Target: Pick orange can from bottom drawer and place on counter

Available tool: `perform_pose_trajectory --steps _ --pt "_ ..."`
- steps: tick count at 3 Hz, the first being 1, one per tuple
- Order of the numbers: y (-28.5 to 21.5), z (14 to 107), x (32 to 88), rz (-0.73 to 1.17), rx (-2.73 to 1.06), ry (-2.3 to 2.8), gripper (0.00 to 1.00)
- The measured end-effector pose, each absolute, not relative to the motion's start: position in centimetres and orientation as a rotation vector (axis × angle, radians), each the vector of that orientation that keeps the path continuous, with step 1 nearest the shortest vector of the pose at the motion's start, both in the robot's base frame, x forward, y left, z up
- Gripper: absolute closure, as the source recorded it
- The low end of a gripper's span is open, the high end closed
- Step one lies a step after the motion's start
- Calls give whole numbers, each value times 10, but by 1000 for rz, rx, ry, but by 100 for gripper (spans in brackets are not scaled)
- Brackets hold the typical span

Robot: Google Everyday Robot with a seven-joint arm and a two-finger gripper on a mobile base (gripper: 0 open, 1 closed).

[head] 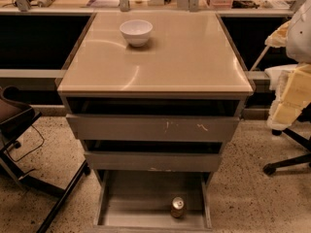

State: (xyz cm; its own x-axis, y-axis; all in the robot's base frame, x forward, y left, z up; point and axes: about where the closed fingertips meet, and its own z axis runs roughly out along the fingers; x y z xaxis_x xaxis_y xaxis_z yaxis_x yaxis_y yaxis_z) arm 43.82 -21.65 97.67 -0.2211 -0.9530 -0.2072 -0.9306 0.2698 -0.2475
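The orange can (pixel 178 207) stands upright on the floor of the bottom drawer (pixel 131 198), near its front right corner. The bottom drawer is pulled out and open at the foot of the grey cabinet. The glossy beige counter (pixel 189 57) tops the cabinet. My gripper is in view in the camera view.
A white bowl (pixel 136 32) sits on the counter at the back left. A grey drawer with white scratch marks (pixel 153 128) juts out above the bottom drawer. A dark chair (pixel 14 118) stands at left, and my arm with pale yellow padding (pixel 291 93) is at right. A cluttered desk (pixel 97 3) runs behind.
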Motion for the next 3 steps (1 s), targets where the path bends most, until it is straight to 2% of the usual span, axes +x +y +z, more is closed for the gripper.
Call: perform_pose_trajectory --steps 2,3 --pt "-216 957 426 -32 -1722 2182 0" --pt "-218 899 405 129 -1692 2107 0"
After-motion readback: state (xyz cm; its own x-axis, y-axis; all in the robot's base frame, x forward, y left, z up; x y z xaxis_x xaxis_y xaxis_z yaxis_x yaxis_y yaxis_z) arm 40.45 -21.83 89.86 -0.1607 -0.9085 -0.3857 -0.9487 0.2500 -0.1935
